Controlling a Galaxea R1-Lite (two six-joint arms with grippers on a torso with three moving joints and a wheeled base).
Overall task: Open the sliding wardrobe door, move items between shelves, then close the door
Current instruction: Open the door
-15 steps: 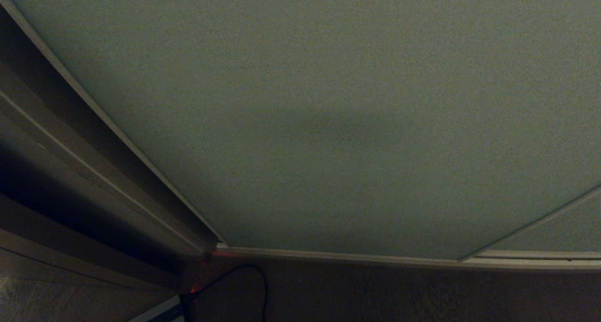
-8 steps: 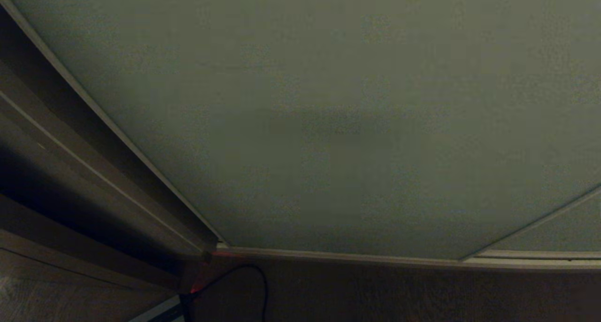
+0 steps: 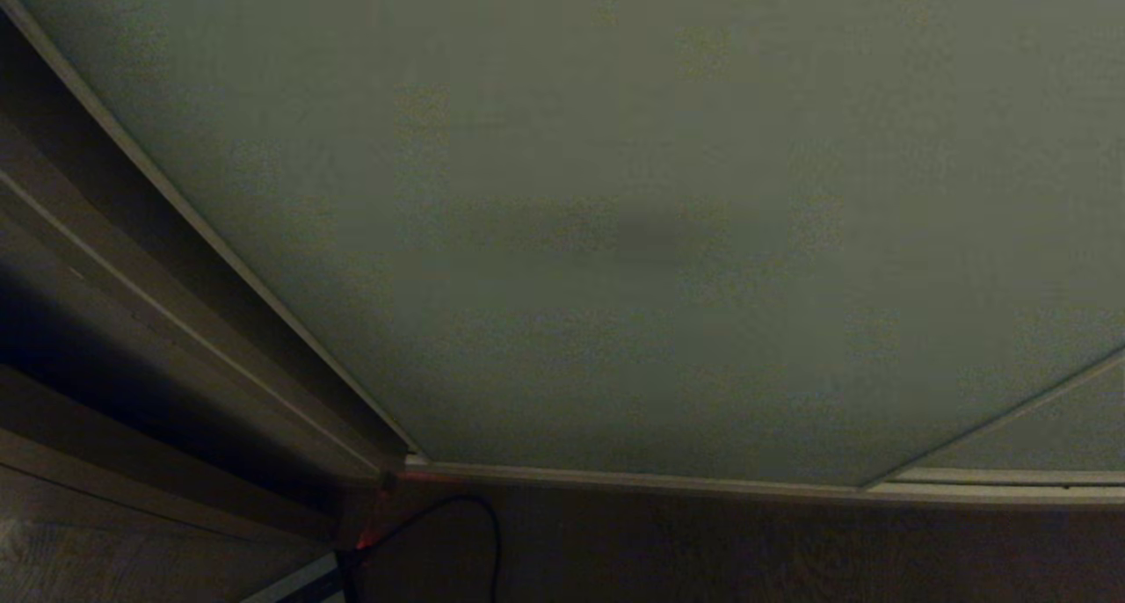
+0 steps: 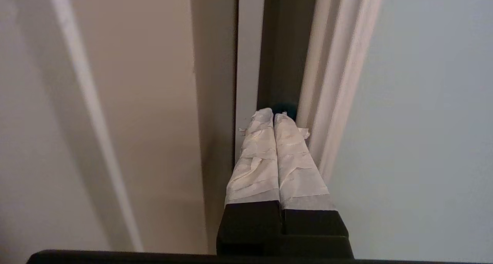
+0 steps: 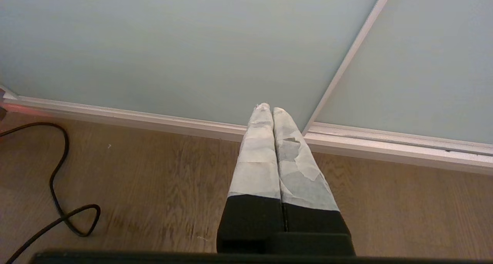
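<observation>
The sliding wardrobe door (image 3: pixel 633 234) fills most of the head view as a flat, matte grey-green panel framed by a thin pale rim. Its bottom edge sits on a pale track rail (image 3: pixel 633 478) above a wood-grain floor (image 3: pixel 791 550). On the side of the door toward the robot's left, its vertical rim meets a stepped beige wardrobe frame (image 3: pixel 167 322), with a dark, narrow recess between them. In the left wrist view, the left gripper (image 4: pixel 274 116) has both tape-wrapped fingers (image 4: pixel 256 156) pressed together with nothing between them; the tips lie in that dark recess, just beside the door's ribbed off-white rim (image 4: pixel 335 83), though contact cannot be confirmed. The room in the slot is tight, barely wider than the paired fingers. The right gripper (image 5: pixel 269 108), likewise pressed together and empty, hangs above the floor near the door's bottom rail, close to where a second panel (image 5: pixel 423 64) overlaps. A black cable (image 5: pixel 57 171) loops loosely on the floor below the door's left corner.
</observation>
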